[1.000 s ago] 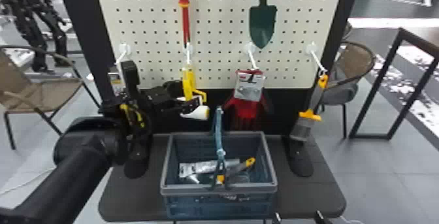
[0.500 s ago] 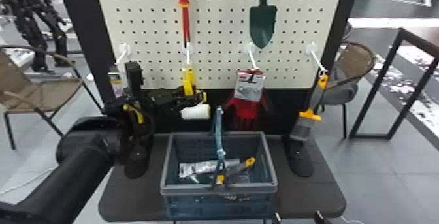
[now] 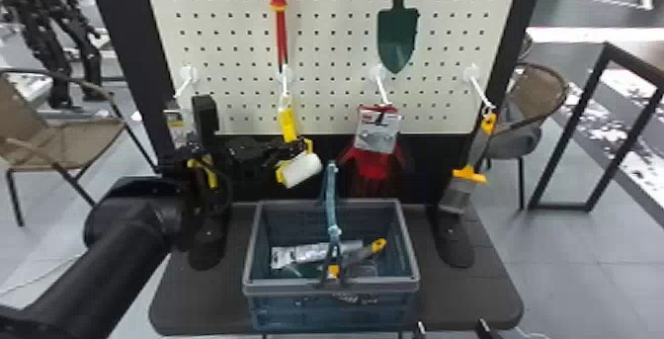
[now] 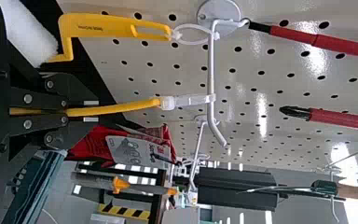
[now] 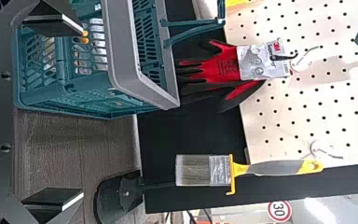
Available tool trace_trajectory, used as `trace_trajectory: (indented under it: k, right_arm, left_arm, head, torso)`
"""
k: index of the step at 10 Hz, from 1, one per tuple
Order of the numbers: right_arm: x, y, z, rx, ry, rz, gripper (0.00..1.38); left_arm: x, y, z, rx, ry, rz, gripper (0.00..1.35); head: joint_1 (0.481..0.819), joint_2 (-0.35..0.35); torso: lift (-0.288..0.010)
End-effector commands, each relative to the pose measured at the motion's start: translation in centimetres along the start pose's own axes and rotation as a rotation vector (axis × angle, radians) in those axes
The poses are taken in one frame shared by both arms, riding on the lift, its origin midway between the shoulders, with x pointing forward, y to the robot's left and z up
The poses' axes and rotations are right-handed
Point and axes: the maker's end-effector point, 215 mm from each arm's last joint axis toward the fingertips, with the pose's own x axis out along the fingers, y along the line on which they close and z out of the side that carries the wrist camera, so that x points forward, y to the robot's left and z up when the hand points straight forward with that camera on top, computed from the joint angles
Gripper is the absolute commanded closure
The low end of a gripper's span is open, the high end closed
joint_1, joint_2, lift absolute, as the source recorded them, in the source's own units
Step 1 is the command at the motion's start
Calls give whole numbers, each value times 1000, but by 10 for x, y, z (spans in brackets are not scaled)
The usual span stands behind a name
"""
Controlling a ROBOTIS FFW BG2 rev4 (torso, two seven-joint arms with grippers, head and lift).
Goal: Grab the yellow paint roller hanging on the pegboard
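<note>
The yellow paint roller point(image 3: 302, 170) hangs from the pegboard point(image 3: 336, 66), above and behind the left half of the basket point(image 3: 249, 288). Up there too, the left gripper point(image 3: 295, 148) has its fingers closed on a yellow handle point(image 4: 112, 108). Right of the basket, the right gripper point(image 3: 452, 327) holds its fingers wide apart. The paintbrush point(image 3: 457, 192) hangs behind, right of the basket.
</note>
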Motion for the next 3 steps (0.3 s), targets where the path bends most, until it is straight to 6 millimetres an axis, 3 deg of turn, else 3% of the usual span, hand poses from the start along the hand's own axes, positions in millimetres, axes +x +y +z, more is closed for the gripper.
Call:
trace_trajectory:
  k: [1, 3]
  right_arm:
    - [0, 0, -1, -1, 1, 0, 85]
    - [0, 1, -1, 0, 1, 0, 85]
  left_arm:
    - [-1, 0, 1, -3, -8, 3, 1207]
    - [-1, 1, 1, -3, -11, 4, 1207]
  head:
    - [549, 0]
    - [549, 0]
  torso:
    - [-100]
    - [-100]
